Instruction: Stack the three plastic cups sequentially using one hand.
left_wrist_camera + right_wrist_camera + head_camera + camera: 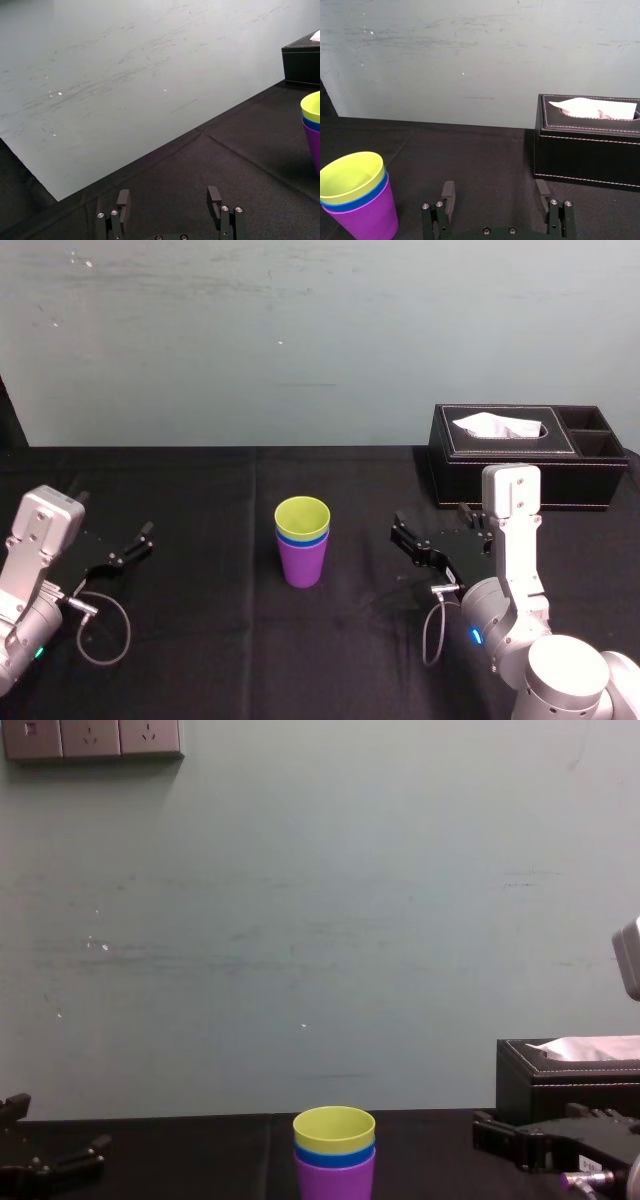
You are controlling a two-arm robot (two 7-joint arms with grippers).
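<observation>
**Three cups nested, both grippers clear**

Upright in the middle of the black-clothed table [200,640]: purple cup [303,565] at the bottom, blue cup [362,199] tucked inside it with just a thin band of rim on show, yellow-green cup [302,514] seated on top, mouth up. One tidy tower, standing straight as seen from the chest view.

Off to the right of the stack and not touching it, right gripper [400,536]: low over the cloth, fingers spread wide and empty, tips aimed toward the back wall.

Over near the left edge, left gripper [140,543]: released as well, fingers parted and holding nothing, well apart from the stack, angled in toward the table's middle.

Back at the far right corner, black tissue box [530,470], with white tissue [497,425] poking up through the slot and two small compartments at its right end. Sits behind the right gripper, well apart from the cups.

Beyond the far edge, pale grey-green wall [300,330]. High at its left in the chest view, a row of sockets [92,737].
</observation>
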